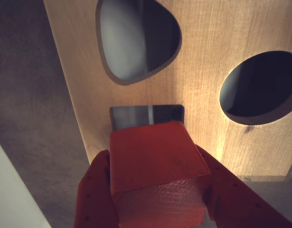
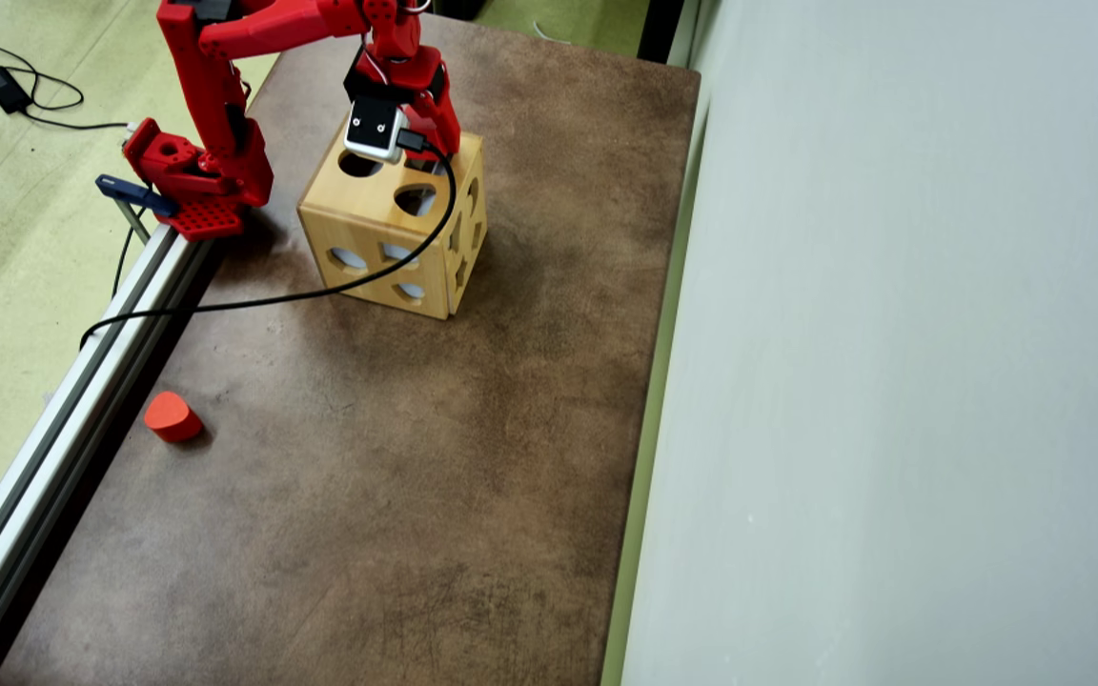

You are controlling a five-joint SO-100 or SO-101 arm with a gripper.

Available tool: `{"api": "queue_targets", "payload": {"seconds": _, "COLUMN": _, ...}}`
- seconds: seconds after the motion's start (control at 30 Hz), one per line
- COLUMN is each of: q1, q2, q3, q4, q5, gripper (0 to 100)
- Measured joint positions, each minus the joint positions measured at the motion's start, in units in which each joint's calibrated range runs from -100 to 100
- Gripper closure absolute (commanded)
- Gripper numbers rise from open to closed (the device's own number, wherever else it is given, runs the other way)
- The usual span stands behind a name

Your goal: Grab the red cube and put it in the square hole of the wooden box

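In the wrist view my gripper (image 1: 157, 190) is shut on the red cube (image 1: 155, 161), one red finger on each side. The cube hangs just over the wooden box (image 1: 202, 90), its far edge covering the near part of the square hole (image 1: 146, 115). A teardrop-shaped hole (image 1: 136, 38) and a round hole (image 1: 259, 85) lie beyond. In the overhead view the box (image 2: 396, 229) stands on the brown mat and the gripper's wrist (image 2: 396, 105) hovers over the box's top far edge; the cube and part of the square hole are hidden under it.
An orange-red rounded block (image 2: 172, 416) lies on the mat near the left edge. An aluminium rail (image 2: 82, 381) runs along the mat's left side. The arm's base (image 2: 196, 181) is clamped left of the box. A grey wall (image 2: 892, 333) bounds the right side.
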Motion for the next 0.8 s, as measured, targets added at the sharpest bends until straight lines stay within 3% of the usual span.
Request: {"api": "queue_targets", "payload": {"seconds": 0.8, "q1": 1.7, "q2": 2.8, "q3": -0.7, "q4": 1.5, "q5": 0.1, "gripper": 98}}
